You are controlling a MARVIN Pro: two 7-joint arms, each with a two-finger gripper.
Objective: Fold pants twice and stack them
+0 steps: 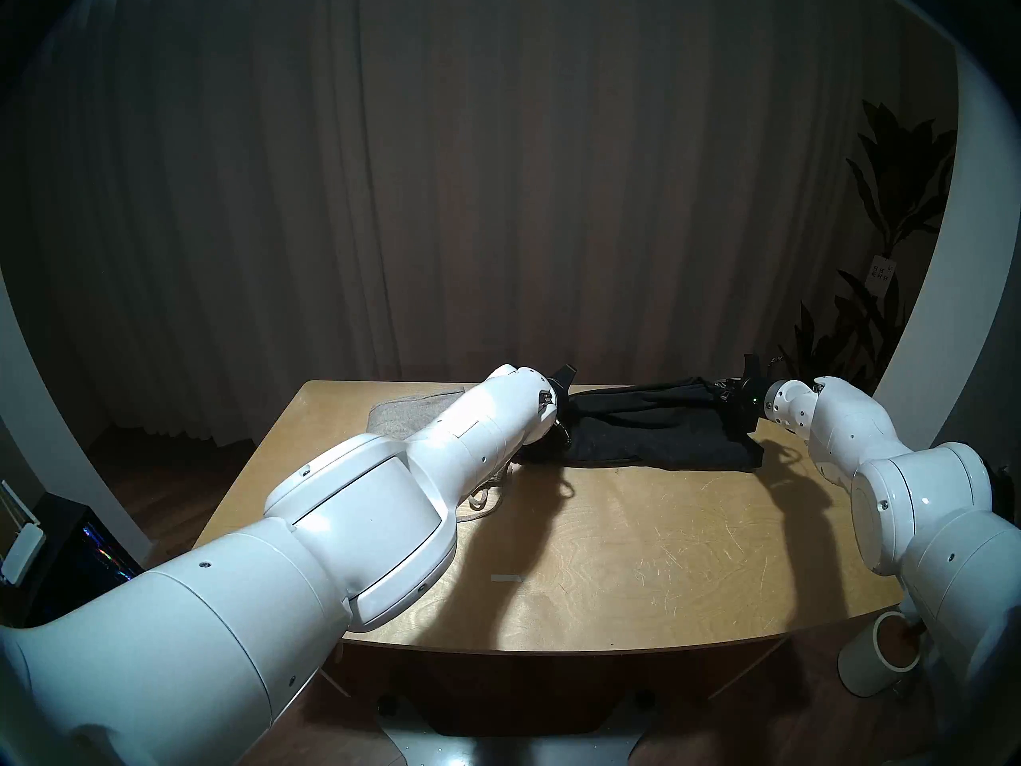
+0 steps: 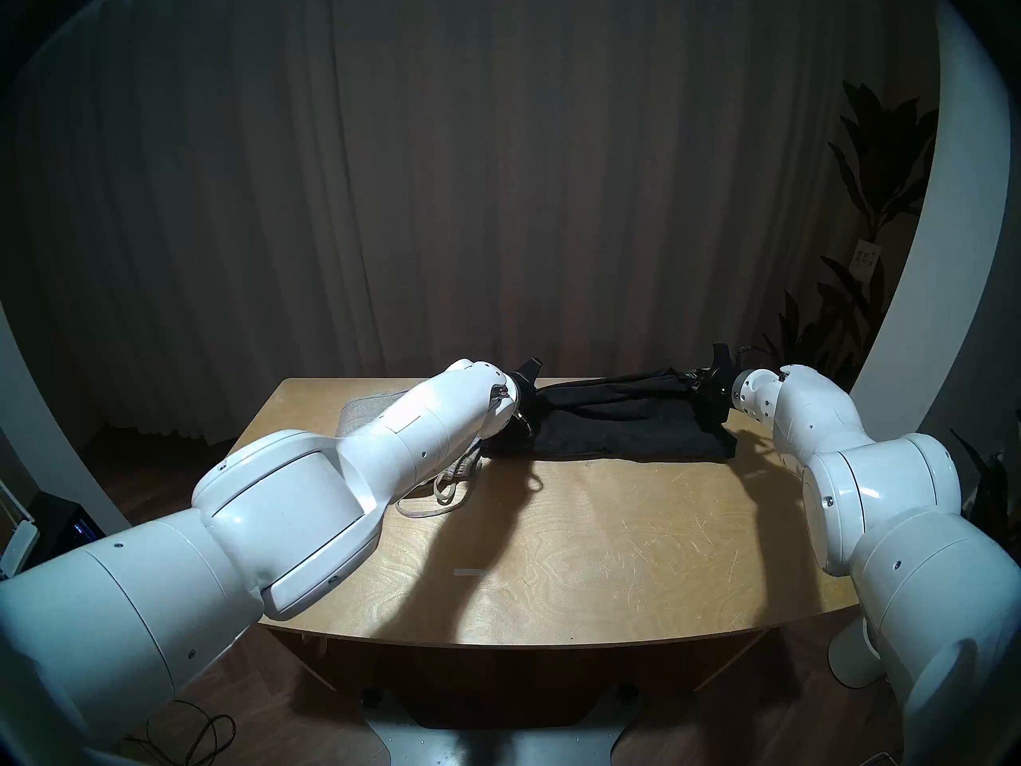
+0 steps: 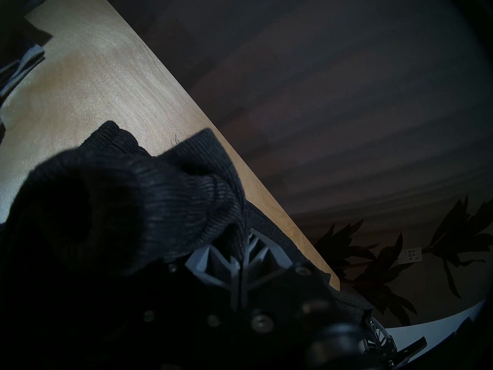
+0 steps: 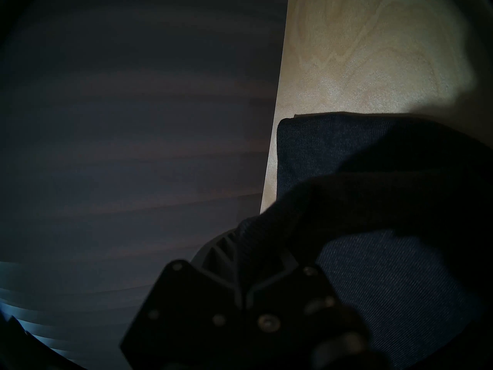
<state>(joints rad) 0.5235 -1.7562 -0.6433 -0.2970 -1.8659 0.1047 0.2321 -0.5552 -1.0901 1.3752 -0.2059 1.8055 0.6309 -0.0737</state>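
Two soft knit pants on the table (image 1: pixel 635 555): black pants (image 1: pixel 652 439) at far centre-right, limp, light, sagging; left gripper (image 3: pixel 241 244) and right gripper (image 4: pixel 240 257) each clamp a far edge, lifted. Best held at corners. Grey pants (image 1: pixel 409 416) lie far left.

The black pants (image 2: pixel 619 422) are held stretched at frame centre between the left gripper (image 2: pixel 529 386) and the right gripper (image 2: pixel 697 388), above the table (image 2: pixel 608 555).
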